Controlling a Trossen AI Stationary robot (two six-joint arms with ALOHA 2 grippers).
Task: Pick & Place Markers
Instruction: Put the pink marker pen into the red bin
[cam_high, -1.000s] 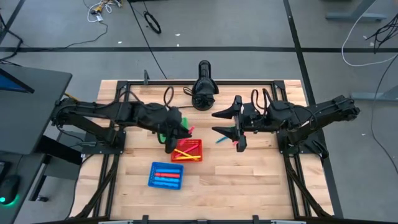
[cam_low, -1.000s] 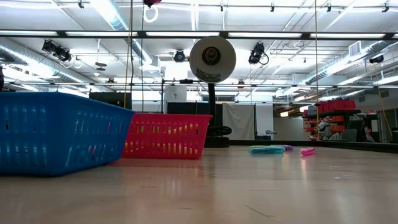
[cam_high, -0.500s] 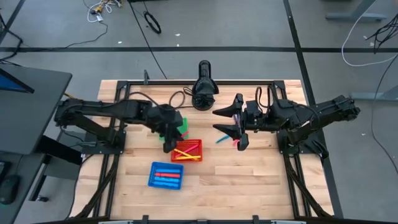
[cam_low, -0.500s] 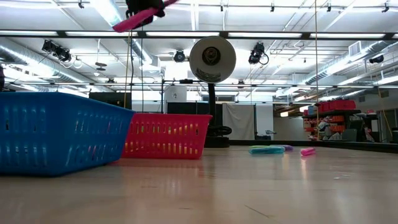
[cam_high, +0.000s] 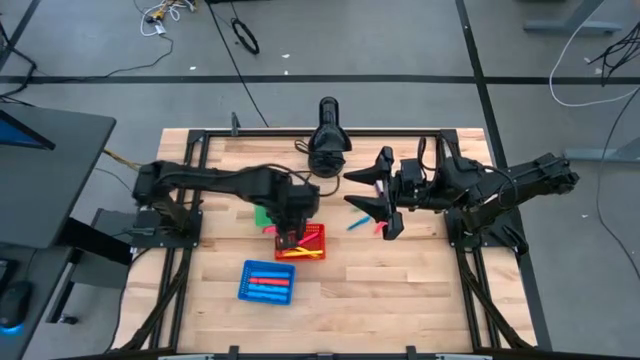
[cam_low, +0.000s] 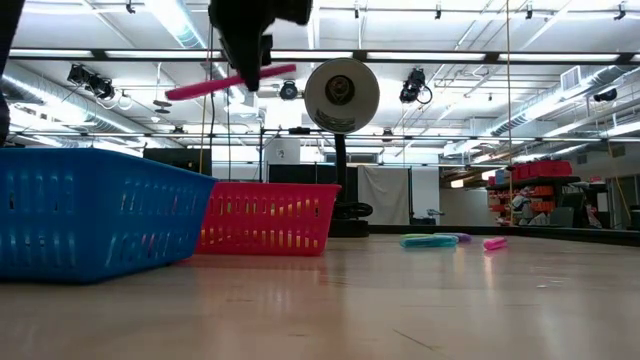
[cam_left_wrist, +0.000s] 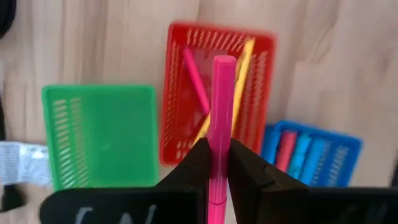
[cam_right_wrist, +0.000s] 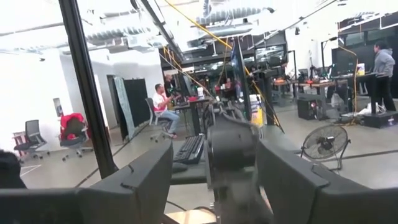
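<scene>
The left gripper (cam_left_wrist: 214, 163), clamped on one pink marker (cam_left_wrist: 219, 112), hangs over the red basket (cam_left_wrist: 261, 81), which holds three markers. Three baskets: green at 11 o'clock of red, blue at 7 o'clock. The right gripper (cam_high: 385, 205) waits with fingers apart.

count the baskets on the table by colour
green basket: 1
red basket: 1
blue basket: 1
total: 3
</scene>
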